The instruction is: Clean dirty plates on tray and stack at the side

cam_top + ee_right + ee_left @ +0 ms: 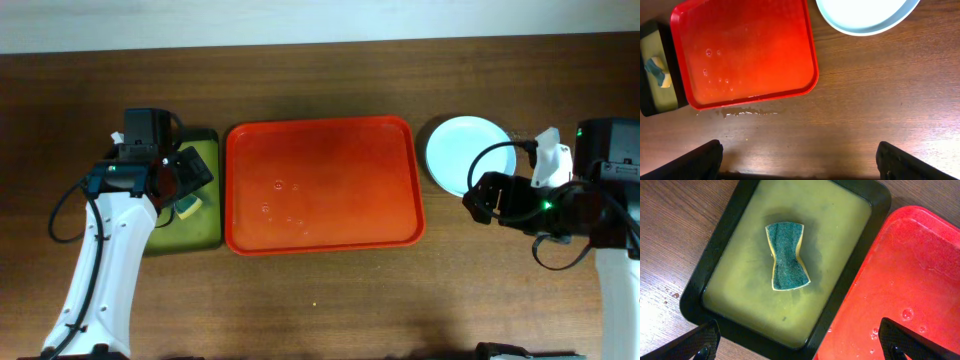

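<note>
The red tray (pixel 320 185) lies mid-table with only water drops on it; it also shows in the left wrist view (pixel 910 275) and the right wrist view (pixel 745 50). A pale blue-white plate sits right of the tray, also in the right wrist view (pixel 865 17). Whether it is a single plate or the top one of a stack cannot be told. My left gripper (pixel 185 178) is open and empty above the olive-green tray (pixel 790 260), its fingers astride that tray's near corner (pixel 800 347). My right gripper (pixel 485 200) is open and empty over bare table (pixel 800 160).
A green-and-yellow sponge (pixel 786 256) lies in the black-rimmed olive-green tray (pixel 195 225) left of the red tray. A thin line of spilled water (pixel 747 113) lies on the wood by the red tray's edge.
</note>
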